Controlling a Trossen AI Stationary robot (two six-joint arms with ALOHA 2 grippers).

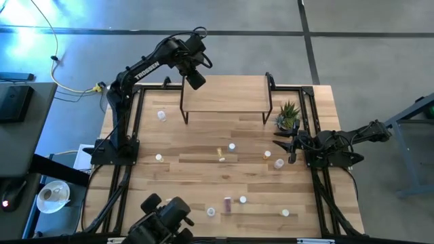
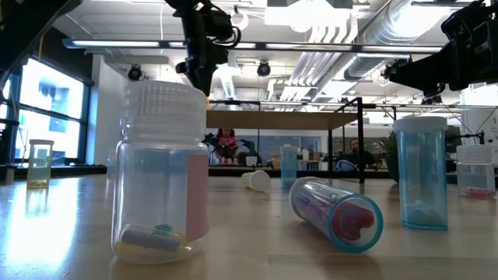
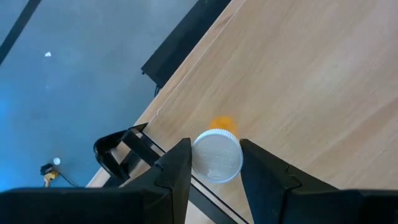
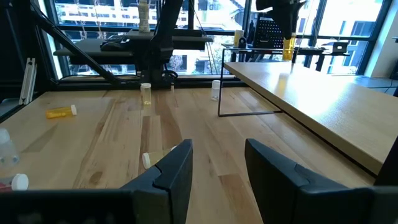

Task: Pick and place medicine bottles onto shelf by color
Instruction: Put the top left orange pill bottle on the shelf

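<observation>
On the high view, the left gripper (image 1: pixel 195 80) hangs over the shelf (image 1: pixel 227 95) at its ten o'clock corner, its fingers closed around an orange bottle (image 3: pixel 217 154) whose white cap faces the wrist camera; the right wrist view shows that bottle (image 4: pixel 288 48) held upright just above the shelf top. At nine o'clock of the shelf a pale bottle (image 1: pixel 161 116) stands on the table (image 1: pixel 203 176). Toward six o'clock of the shelf an orange bottle (image 1: pixel 220 154) lies on its side, and farther down at the table's near edge lies a purple bottle (image 1: pixel 227 203). The small plant (image 1: pixel 288 116) sits at the shelf's four o'clock. The right gripper (image 1: pixel 283 144) waits just below the plant, its fingers parted and empty.
</observation>
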